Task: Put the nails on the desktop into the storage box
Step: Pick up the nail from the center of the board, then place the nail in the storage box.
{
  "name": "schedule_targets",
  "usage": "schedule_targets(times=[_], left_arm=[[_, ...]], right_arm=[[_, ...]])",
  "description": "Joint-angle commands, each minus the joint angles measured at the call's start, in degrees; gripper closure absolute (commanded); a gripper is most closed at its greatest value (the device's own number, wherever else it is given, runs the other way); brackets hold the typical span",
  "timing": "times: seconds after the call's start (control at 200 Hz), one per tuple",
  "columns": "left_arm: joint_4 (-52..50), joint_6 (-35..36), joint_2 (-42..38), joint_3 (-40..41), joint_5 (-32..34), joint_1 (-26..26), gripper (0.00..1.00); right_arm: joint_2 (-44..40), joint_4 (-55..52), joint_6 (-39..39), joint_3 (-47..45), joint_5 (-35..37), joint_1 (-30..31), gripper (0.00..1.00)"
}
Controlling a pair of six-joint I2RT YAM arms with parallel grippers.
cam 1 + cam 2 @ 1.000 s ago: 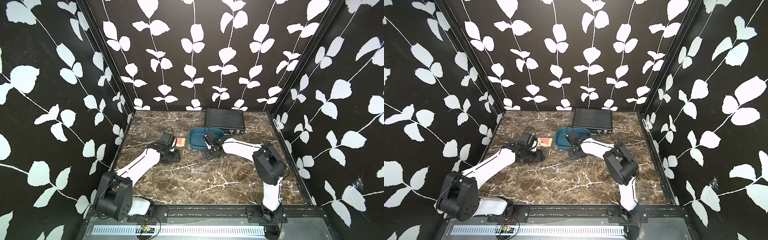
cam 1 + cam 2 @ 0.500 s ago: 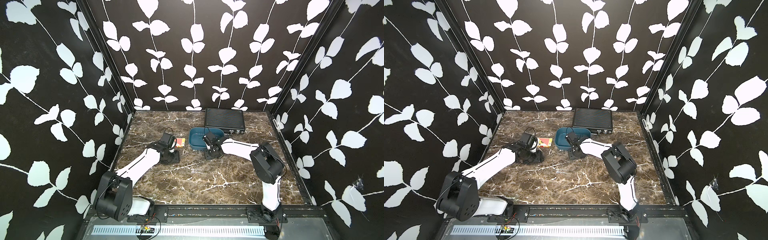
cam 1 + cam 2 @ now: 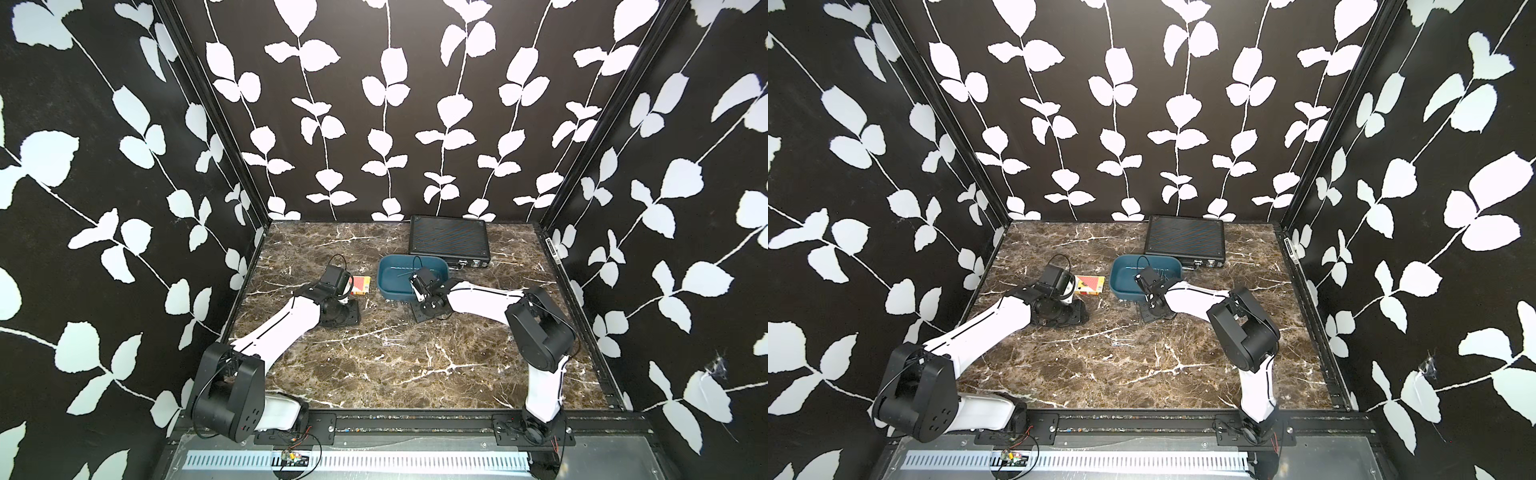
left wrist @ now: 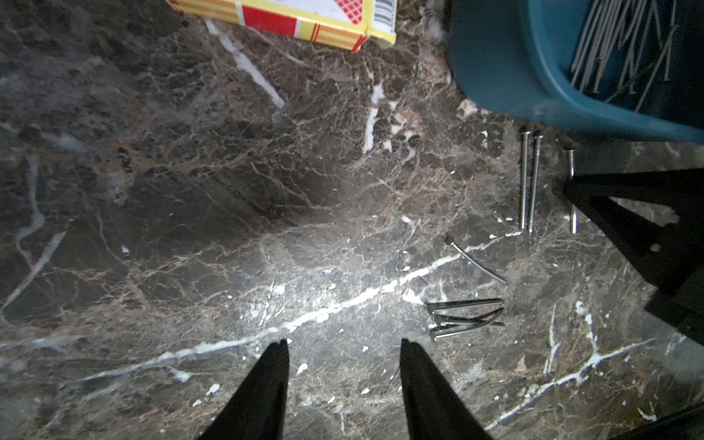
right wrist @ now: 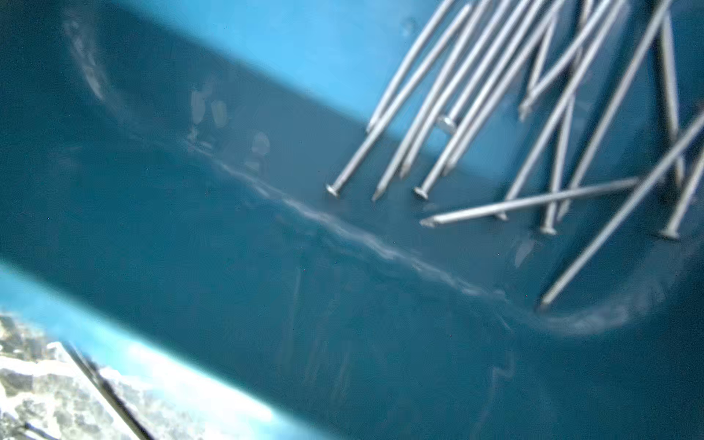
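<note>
The left pincer [image 4: 343,343] is hovering low over the brown marble table [image 4: 190,190] with its two black fingers standing apart and nothing between them. Several nails [image 4: 464,318] are lying in a small crossed heap on the table just beside that pincer. One bent nail [image 4: 476,263] is resting a little farther on, towards the storage box [image 4: 495,57]. A pair of straight nails [image 4: 529,179] is lying side by side just in front of the teal box wall. The right pincer [image 4: 579,192] is reaching down onto the table next to that pair, its tip sitting over a further single nail [image 4: 570,160]. Its fingers are pressed together, though the views are not showing whether a nail is caught between them. Inside the storage box, a loose bundle of nails [image 5: 495,114] is lying on the floor against one end, as the blurred right wrist view is showing. In both top views the storage box is sitting near the middle of the table, with a black case [image 3: 449,239] just behind it and an orange-and-white card box [image 3: 360,285] near its left side, close to the left wrist.
</note>
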State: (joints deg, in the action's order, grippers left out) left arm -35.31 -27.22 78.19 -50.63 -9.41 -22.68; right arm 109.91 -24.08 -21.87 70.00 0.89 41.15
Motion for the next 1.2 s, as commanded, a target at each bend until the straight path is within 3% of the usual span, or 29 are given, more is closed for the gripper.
schedule_targets(times=[0.0, 0.265, 0.48, 0.89, 1.195], left_arm=[[1.5, -1.0, -1.0, 0.9, 0.2, 0.4, 0.5], [5.5, -3.3, -1.8, 2.6, 0.1, 0.4, 0.5], [8.5, -3.9, 0.0, 0.8, -1.0, 0.4, 0.5], [7.8, -3.5, 2.9, -4.1, -3.2, 0.3, 0.5], [2.7, -1.5, 2.1, -6.0, -2.5, 0.3, 0.5]], right_arm=[[-2.6, -8.5, 2.7, -4.8, 0.0, -0.4, 1.0], [-14.3, -7.5, 3.1, -4.6, -7.6, -1.4, 1.0], [-16.8, -7.2, -1.1, 2.1, -14.4, -5.9, 1.0], [1.8, -5.5, -6.8, 21.3, -15.1, -12.4, 1.0], [9.5, -5.3, -6.3, 24.6, -11.5, -13.6, 1.0]])
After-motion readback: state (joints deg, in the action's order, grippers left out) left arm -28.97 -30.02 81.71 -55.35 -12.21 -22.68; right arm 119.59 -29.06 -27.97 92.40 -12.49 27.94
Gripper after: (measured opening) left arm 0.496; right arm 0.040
